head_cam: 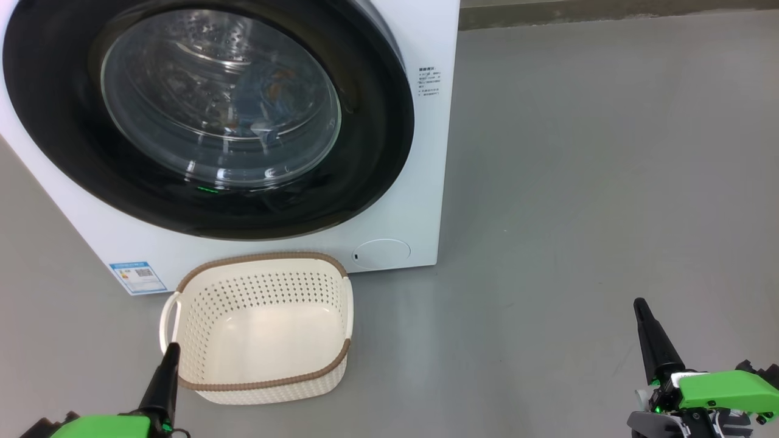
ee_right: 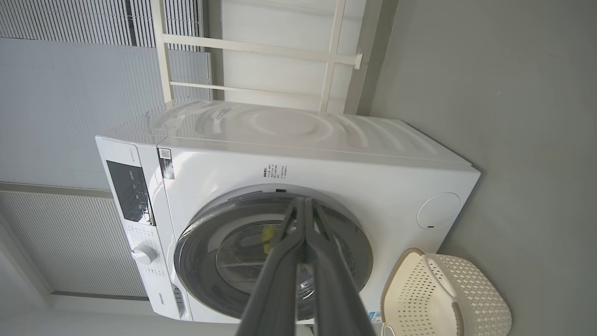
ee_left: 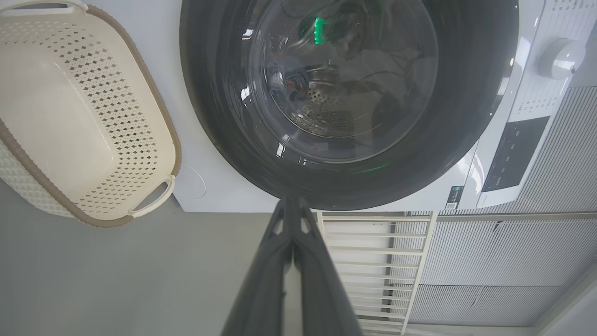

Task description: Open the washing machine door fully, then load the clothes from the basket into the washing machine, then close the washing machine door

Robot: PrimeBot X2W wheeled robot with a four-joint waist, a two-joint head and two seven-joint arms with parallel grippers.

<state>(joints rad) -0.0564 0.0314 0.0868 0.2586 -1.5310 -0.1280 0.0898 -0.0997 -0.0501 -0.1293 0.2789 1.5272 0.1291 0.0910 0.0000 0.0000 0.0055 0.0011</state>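
The washing machine door (head_cam: 207, 115) stands slightly ajar from the front of the washing machine (head_cam: 426, 152), with a gap at its black rim on the side near the printed text. Through the glass the clothes (head_cam: 263, 100) lie in the drum, a blue bundle with a dab of orange. Just below, on the floor (head_cam: 578, 182) by the machine's lower front edge, the basket (head_cam: 268, 257) stands with nothing in it, between the blue label (head_cam: 137, 277) and the round filter cap (head_cam: 381, 253). The left gripper (head_cam: 172, 351) hovers at the basket's near left corner. The right gripper (head_cam: 639, 305) is well off to the right above the floor. Both have their fingers pressed together and hold nothing. To my eye the first 2 of the 3 steps look done. What remains is to close the door until it latches, and a firm push on the rim would settle it.
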